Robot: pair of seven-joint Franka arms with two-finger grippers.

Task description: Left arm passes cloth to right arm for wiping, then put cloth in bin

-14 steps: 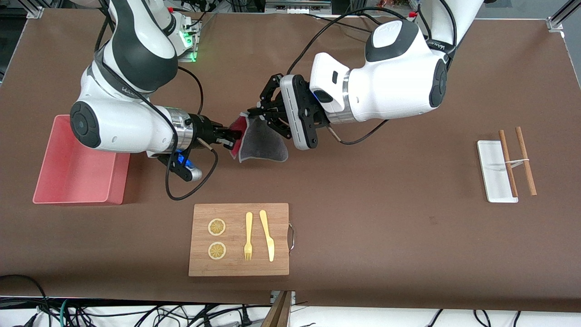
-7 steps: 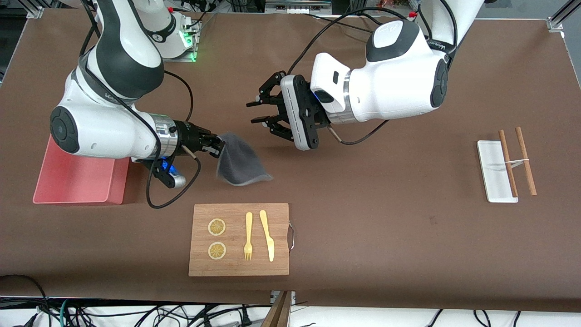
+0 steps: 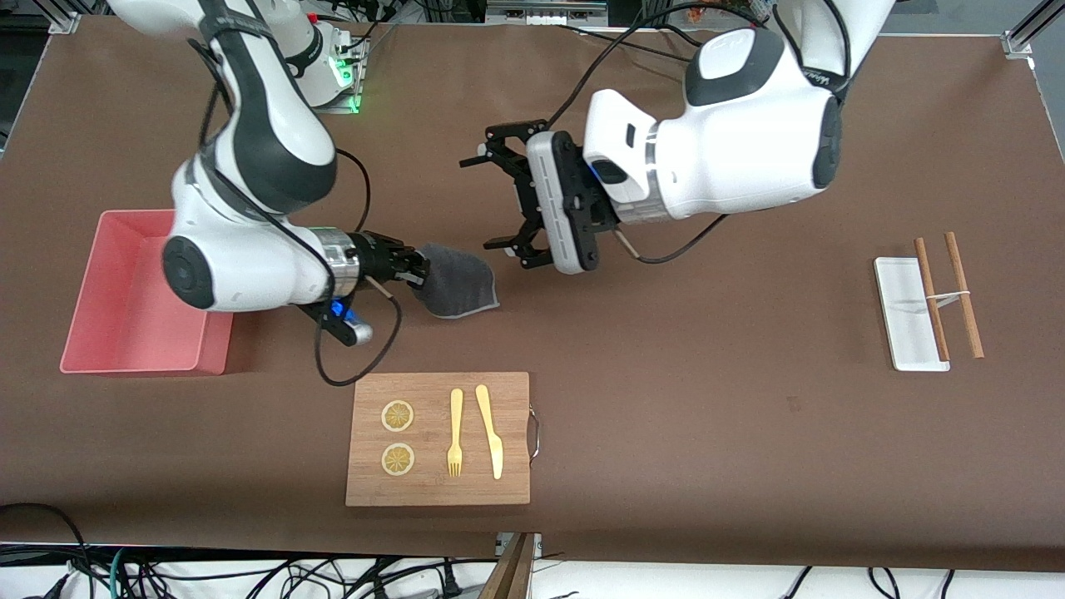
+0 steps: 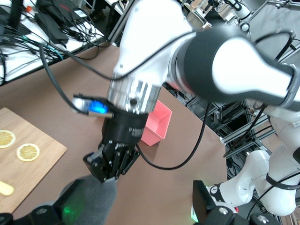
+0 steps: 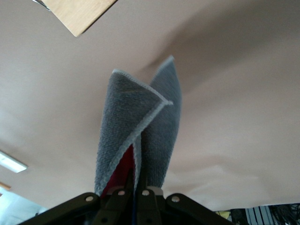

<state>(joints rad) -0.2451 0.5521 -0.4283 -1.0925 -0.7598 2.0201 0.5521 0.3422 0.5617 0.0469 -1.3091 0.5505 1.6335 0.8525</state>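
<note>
The cloth point(image 3: 456, 284), dark grey outside with a red-pink inner face, hangs folded from my right gripper point(image 3: 421, 271), which is shut on one edge of it. In the right wrist view the cloth point(image 5: 136, 126) droops from the pinched right gripper point(image 5: 133, 193) over bare brown table. My left gripper point(image 3: 481, 202) is open and holds nothing, raised over the table beside the cloth. The left wrist view looks along the left gripper point(image 4: 136, 218) at the right gripper point(image 4: 107, 172) and the cloth point(image 4: 91, 202). The pink bin point(image 3: 141, 359) stands at the right arm's end of the table.
A wooden cutting board point(image 3: 437, 439) with two lemon slices, a yellow fork and a knife lies nearer the front camera than the cloth. A white tray point(image 3: 907, 320) and two wooden chopsticks point(image 3: 963, 295) sit toward the left arm's end. A black cable loops below the right wrist.
My left gripper opened, let go of the cloth and drew back upward. The right gripper kept the cloth and lowered it a little.
</note>
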